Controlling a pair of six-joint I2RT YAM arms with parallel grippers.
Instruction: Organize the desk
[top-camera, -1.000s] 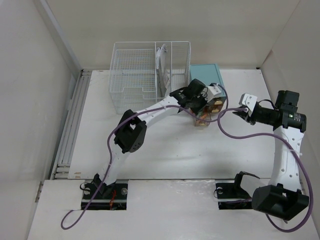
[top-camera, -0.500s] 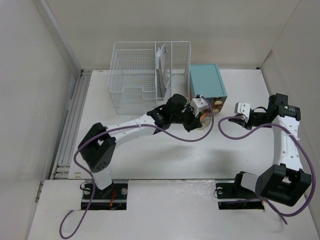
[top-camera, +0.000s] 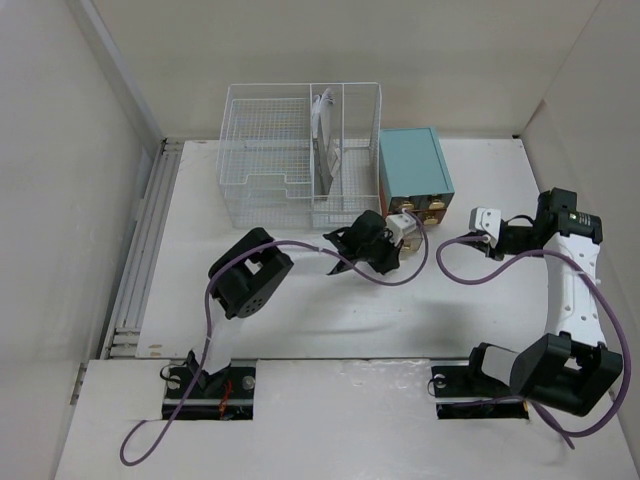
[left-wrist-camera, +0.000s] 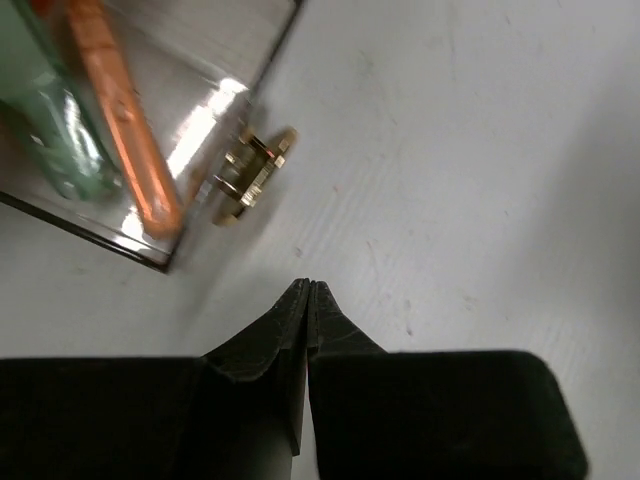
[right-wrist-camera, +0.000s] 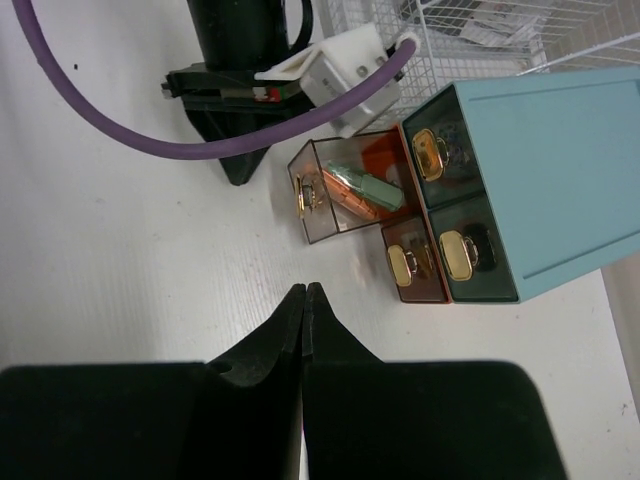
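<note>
The white desk (top-camera: 300, 300) holds a white wire basket (top-camera: 300, 150) and a teal drawer cabinet (top-camera: 413, 165) at the back. One clear brown drawer (right-wrist-camera: 345, 195) is pulled out, with a green and an orange item inside; its gold handle (left-wrist-camera: 255, 180) faces the left gripper. The other drawers are shut. My left gripper (top-camera: 388, 255) is shut and empty, just in front of the open drawer and apart from it (left-wrist-camera: 308, 285). My right gripper (top-camera: 478, 236) is shut and empty, right of the cabinet front, over bare desk (right-wrist-camera: 305, 290).
The basket holds upright white papers (top-camera: 325, 130) in a middle slot. A metal rail (top-camera: 145, 250) runs along the desk's left edge. Purple cables (top-camera: 450, 260) loop between the two wrists. Light walls stand close at left, back and right.
The left gripper has drawn back from the cabinet front toward the near side, its elbow folding. The right wrist shifted slightly left and then held still.
</note>
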